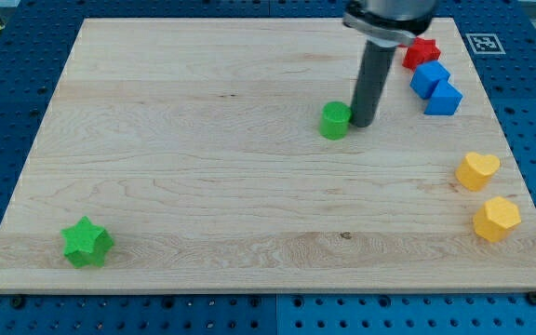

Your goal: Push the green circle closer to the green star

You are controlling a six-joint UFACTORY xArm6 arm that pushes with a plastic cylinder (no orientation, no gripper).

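Note:
The green circle [335, 120] sits on the wooden board a little right of centre, toward the view's top. The green star [87, 243] lies far off at the board's bottom left corner. My rod comes down from the view's top, and my tip [362, 123] rests on the board just to the right of the green circle, touching or almost touching its right side.
A red block [421, 52] and two blue blocks [430, 78] [444, 98] cluster at the top right. A yellow heart [477, 170] and a yellow hexagon [497, 219] lie near the right edge. The board [203, 186] rests on a blue perforated table.

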